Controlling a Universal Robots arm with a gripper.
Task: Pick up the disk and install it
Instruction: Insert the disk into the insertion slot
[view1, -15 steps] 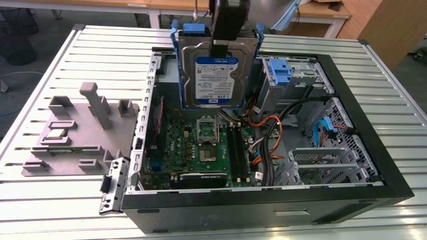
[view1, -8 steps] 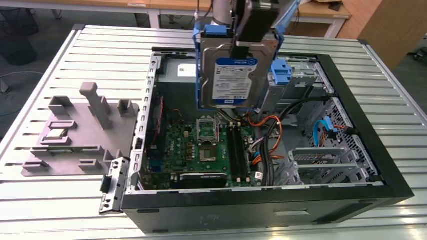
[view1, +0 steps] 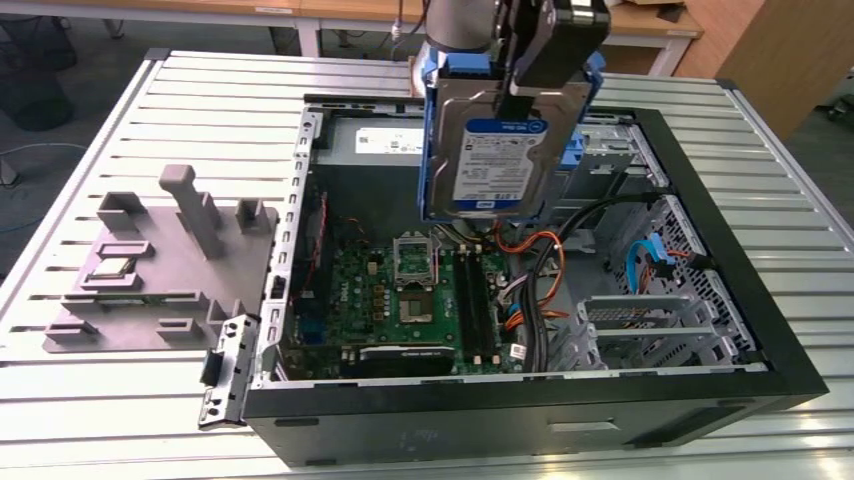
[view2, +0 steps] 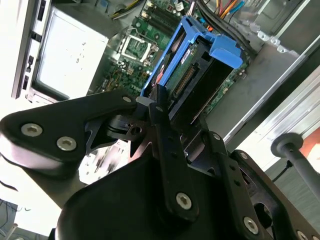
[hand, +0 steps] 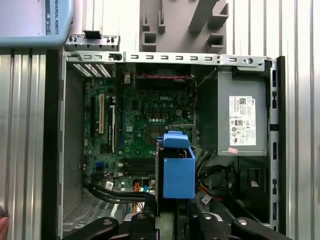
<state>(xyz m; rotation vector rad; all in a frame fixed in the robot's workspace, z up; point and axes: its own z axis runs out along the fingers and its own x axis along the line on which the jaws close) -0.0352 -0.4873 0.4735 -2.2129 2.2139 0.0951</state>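
At the exterior view's left: a grey moulded fixture (view1: 154, 265) on the slatted table (view1: 214, 110). Right of it, above the open computer case (view1: 534, 425) and its motherboard (view1: 400, 300), clamped upright between the gripper (view1: 518, 95) fingers: the disk (view1: 487, 165), clear of the case, label facing outward.

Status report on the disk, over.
Gripper jaws shut on disk. Disk hanging upright above open computer case, not seated. Orange cables below it.

Gripper (view2: 180, 110): matte black, chunky rounded link bars w/ silver screws & pivot pins at joints. Arm (view1: 457, 22): grey metal cyl. segment; pale-blue joint cap (hand: 30, 22) w/ small dark lettering in first wrist view.
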